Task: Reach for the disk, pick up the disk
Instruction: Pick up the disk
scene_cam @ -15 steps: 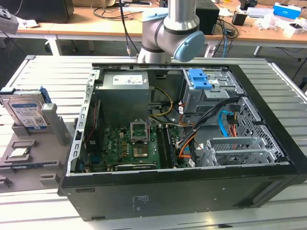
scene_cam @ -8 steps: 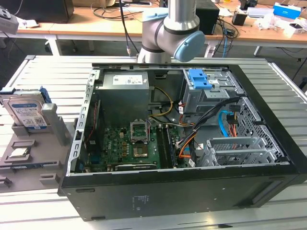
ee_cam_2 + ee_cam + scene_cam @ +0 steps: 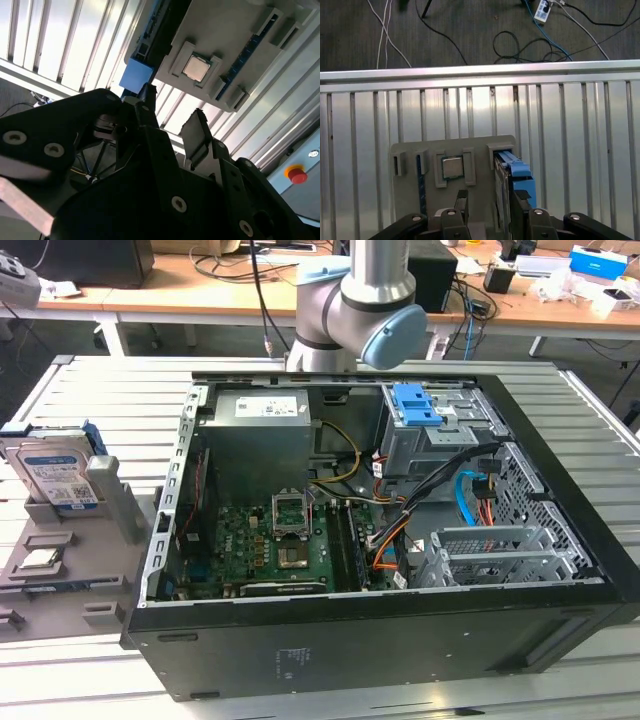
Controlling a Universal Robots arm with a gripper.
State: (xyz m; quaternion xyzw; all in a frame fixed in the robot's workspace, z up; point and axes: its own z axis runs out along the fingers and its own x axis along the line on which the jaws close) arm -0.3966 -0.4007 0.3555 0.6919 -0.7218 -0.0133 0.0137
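Plainly, the gripper (image 3: pixel 490 196), fingers (image 3: pixel 462 201) spread, hangs near the upright disk (image 3: pixel 517 172), whose white-and-blue label (image 3: pixel 58 480) print is unreadable.

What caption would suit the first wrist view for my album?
Open claw above the disk, which stands on edge in a gray holder.

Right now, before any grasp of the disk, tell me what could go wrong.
1. In the first wrist view one finger of the open gripper lines up with the edge of the disk, not beside it; it might strike that edge.
2. The processor chip sits in the next pocket of the same grey holder; the other finger could catch it.
3. The disk stands on edge, so an off-centre grip might tilt it.
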